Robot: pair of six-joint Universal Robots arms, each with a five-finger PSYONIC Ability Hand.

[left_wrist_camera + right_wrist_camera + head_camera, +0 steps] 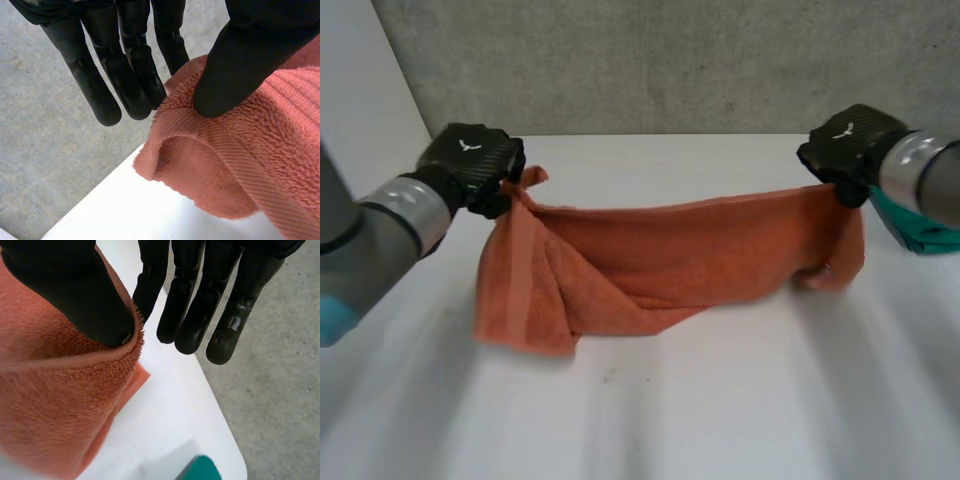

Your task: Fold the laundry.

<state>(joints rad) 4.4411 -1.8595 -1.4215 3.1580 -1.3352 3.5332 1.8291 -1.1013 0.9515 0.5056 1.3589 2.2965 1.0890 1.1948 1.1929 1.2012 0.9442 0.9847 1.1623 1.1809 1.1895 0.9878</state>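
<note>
An orange towel [670, 255] hangs stretched between my two hands, its lower part resting in folds on the white table [720, 410]. My left hand [470, 165] pinches the towel's left top corner. In the left wrist view the thumb [240, 65] presses the towel [260, 150] against the straight fingers [125, 75]. At the other end my right hand [850, 145] holds the right top corner. In the right wrist view its thumb [65, 285] clamps the towel's edge [50, 405] against a finger.
A green cloth [920, 230] lies at the table's right edge, just beside my right arm, and its corner [202, 470] is below my right hand. A grey wall stands beyond the table's far edge.
</note>
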